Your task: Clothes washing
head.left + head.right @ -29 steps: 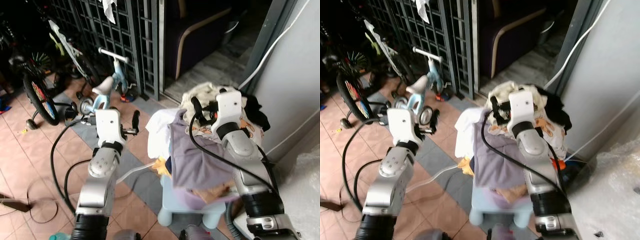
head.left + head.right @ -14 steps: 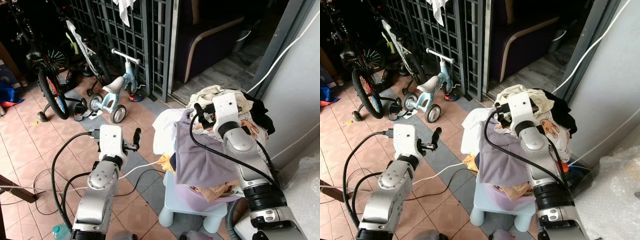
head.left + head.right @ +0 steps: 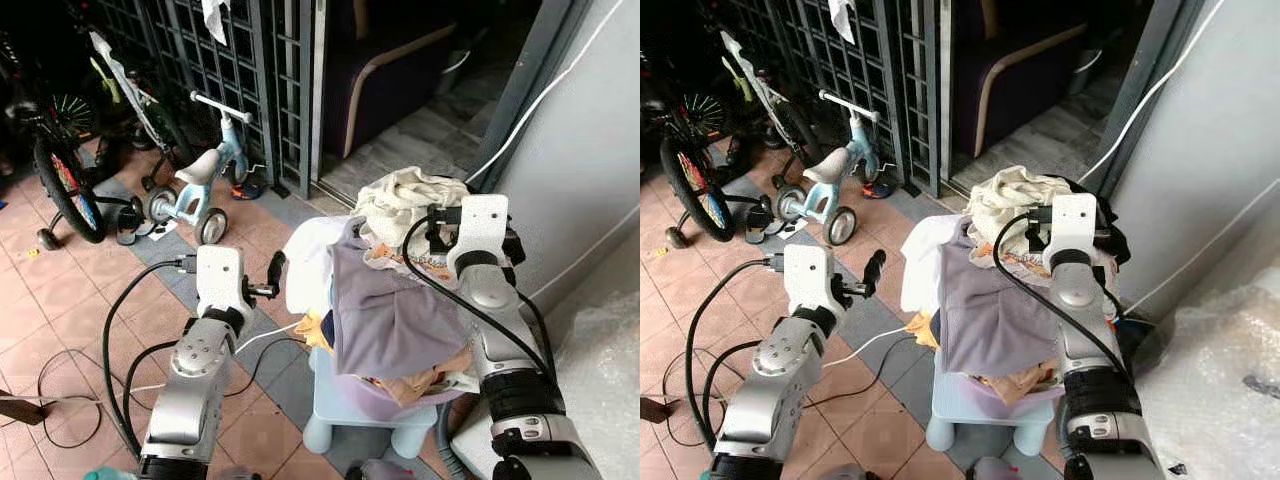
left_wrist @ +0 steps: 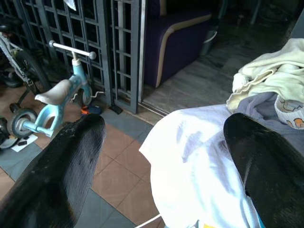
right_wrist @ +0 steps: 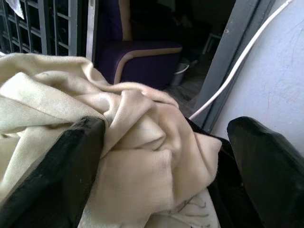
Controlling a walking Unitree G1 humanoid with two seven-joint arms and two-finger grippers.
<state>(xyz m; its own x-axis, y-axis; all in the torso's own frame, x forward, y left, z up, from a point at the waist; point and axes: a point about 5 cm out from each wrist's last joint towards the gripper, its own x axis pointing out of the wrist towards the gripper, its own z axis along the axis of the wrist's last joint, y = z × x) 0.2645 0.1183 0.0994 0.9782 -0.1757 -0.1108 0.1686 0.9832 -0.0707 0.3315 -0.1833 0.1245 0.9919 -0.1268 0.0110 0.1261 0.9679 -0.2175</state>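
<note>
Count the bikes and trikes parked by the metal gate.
3 that can be made out: a light blue tricycle in front of the gate, a white bicycle just left of it, and a dark bicycle further left by the edge. More may hide in the dark.

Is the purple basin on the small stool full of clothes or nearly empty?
Full. The purple basin is heaped well above its rim; a grey garment hangs over its side and a cream cloth tops the pile.

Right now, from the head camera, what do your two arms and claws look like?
Both arms are silver metal with rounded joint housings and a dark ribbed band lower down. Each wrist carries a white boxy camera block, with black cables looping from it along the arm. The left claw and right claw each end in two long black fingers with a finely textured surface.
</note>
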